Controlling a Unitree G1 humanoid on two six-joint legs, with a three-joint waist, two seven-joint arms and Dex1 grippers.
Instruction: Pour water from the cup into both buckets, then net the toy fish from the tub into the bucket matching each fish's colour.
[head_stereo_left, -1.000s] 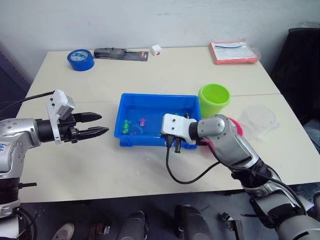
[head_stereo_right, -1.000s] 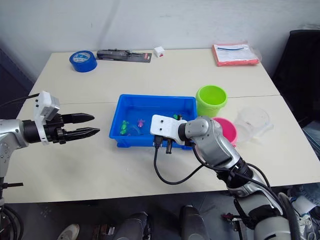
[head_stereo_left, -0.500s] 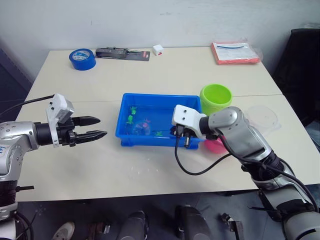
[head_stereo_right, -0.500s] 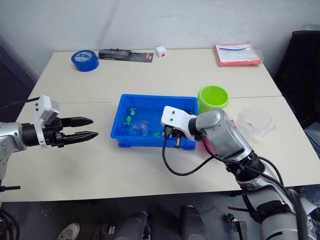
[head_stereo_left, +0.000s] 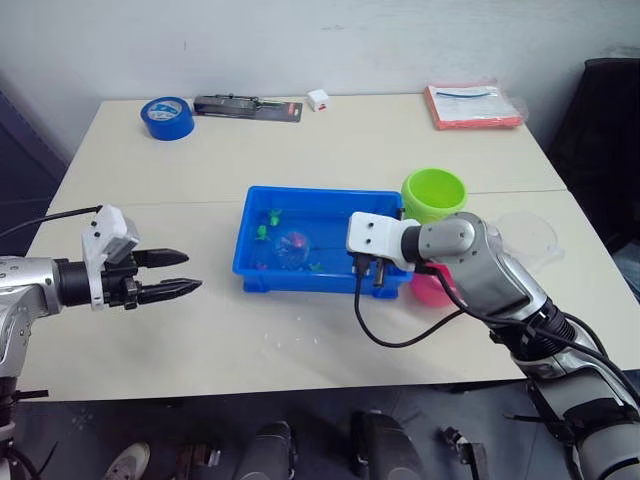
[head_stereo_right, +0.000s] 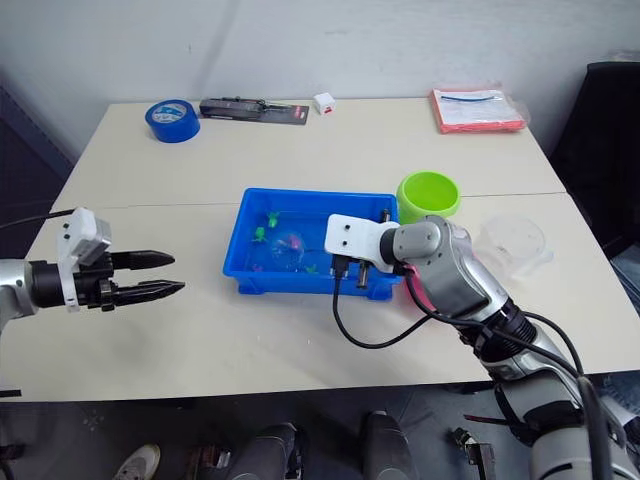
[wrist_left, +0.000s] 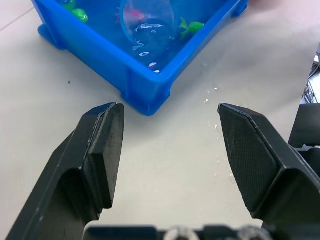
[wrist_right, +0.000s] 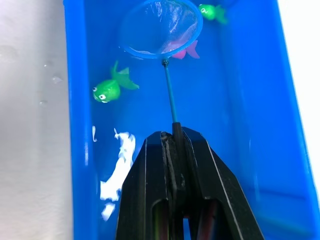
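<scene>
- Over the tub (wrist_right: 80, 150), the right gripper (wrist_right: 172, 140) pinches the net (wrist_right: 161, 29) above a pink fish (wrist_right: 182, 49).
- Near the table's (head_stereo_left: 300, 340) left edge, the left gripper (head_stereo_left: 170, 274) is partly open, holding nothing.

I log the colours as follows. Tub (head_stereo_left: 250, 235): bright blue, water inside. Net (wrist_right: 161, 27): blue rim, pale see-through mesh, thin teal stem. Toy fish: a green fish (wrist_right: 111, 89) with a white eye, a second green fish (wrist_right: 212, 11), a pink fish (wrist_right: 180, 49) under the hoop. Buckets: lime-green bucket (head_stereo_left: 434, 193); pink bucket (head_stereo_left: 430, 290). Cup (head_stereo_left: 530, 235): clear, colourless. Counter (head_stereo_left: 350, 150): plain cream. Right gripper (wrist_right: 172, 137): black fingers. Left gripper (head_stereo_left: 175, 274): black fingers, white camera block. Tape roll (head_stereo_left: 165, 117): blue. Packet (head_stereo_left: 475, 105): red-orange with white.
</scene>
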